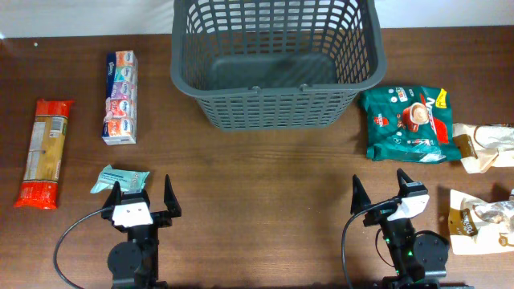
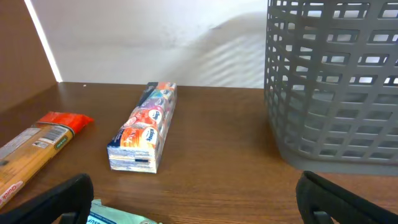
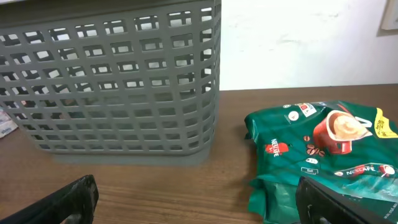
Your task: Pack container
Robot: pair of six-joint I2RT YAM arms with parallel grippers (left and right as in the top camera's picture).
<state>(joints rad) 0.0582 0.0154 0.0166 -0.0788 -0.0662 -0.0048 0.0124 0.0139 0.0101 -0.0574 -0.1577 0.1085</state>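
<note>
A: Container location?
B: Sat at the far middle of the surface, empty inside.
A: Jaws?
B: Stood wide apart on left gripper and right gripper, holding nothing.
A: First step?
B: Judged best to take the teal packet just ahead of the left gripper, grip across its narrow side, lift over the rim, then release low.

a dark brown wood-grain table fills the overhead view. a plain white wall meets its far edge at 12 o'clock. the left wrist view shows a faint rippled shadow on it at 1 o'clock.
</note>
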